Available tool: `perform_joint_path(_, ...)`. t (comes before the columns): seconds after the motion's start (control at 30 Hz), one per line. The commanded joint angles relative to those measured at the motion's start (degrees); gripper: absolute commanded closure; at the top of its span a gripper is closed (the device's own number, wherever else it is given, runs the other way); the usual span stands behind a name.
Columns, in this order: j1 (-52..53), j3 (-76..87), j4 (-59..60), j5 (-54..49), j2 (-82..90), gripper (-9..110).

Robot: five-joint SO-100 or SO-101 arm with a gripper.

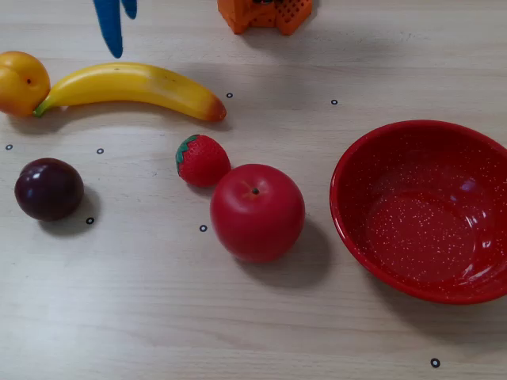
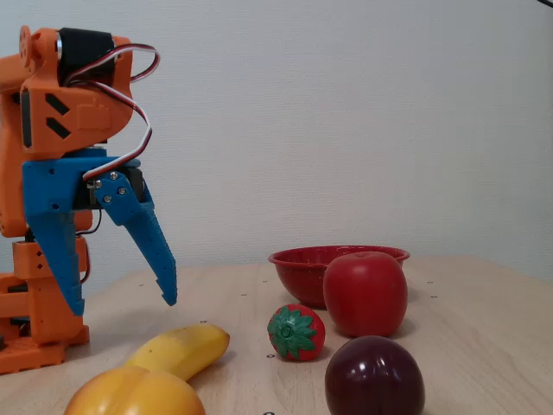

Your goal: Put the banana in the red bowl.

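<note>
The table [image 1: 158,317] is light wood with small black ring marks on it. The orange arm [image 2: 52,95] stands at the left in a fixed view from the side.

The red bowl [image 1: 424,210] is the biggest thing on the table. It sits far from the fingers, off to the right in a fixed view from above. It is empty inside, and it shows white speckles. From the side, the red bowl [image 2: 302,268] peeks out behind the apple.

The gripper [image 2: 121,303] is blue and points down. Its two fingers [image 2: 147,238] are spread wide apart and hold nothing. The tips hang in the air above the table. From above, only the blue finger ends [image 1: 109,28] show at the top edge.

The banana [image 1: 135,85] lies flat on the table, right under the fingers and a little toward the camera. Nothing grips it. From the side, the banana [image 2: 177,350] lies just below the finger tips, not touching them.

The red apple [image 1: 257,212] stands between the fingers and the bowl, well away from the fingers. The orange-yellow fruit [image 1: 22,81] touches the banana's green end, left of the fingers from above. The dark plum [image 1: 49,188] is farther down on that side. The little strawberry [image 1: 202,160] rests beside the apple.
</note>
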Motion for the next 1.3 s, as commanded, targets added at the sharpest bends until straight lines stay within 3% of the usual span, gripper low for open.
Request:
perform_joint_path(0.0, -0.4, -0.5, -3.1, 2.4, -0.5, 60)
perform_joint_path(0.47, -1.3, 5.4, -12.0, 5.4, -7.8, 60)
perform_joint_path(0.97, 4.0, 8.9, -23.9, -0.6, -15.5, 61)
perform_joint_path(1.07, 4.9, 10.5, -26.7, -0.7, -16.3, 70)
perform_joint_path(1.2, 6.9, 11.0, -26.9, -2.5, -17.0, 100)
perform_joint_path(1.27, 7.4, 11.1, -26.7, -3.3, -17.0, 101)
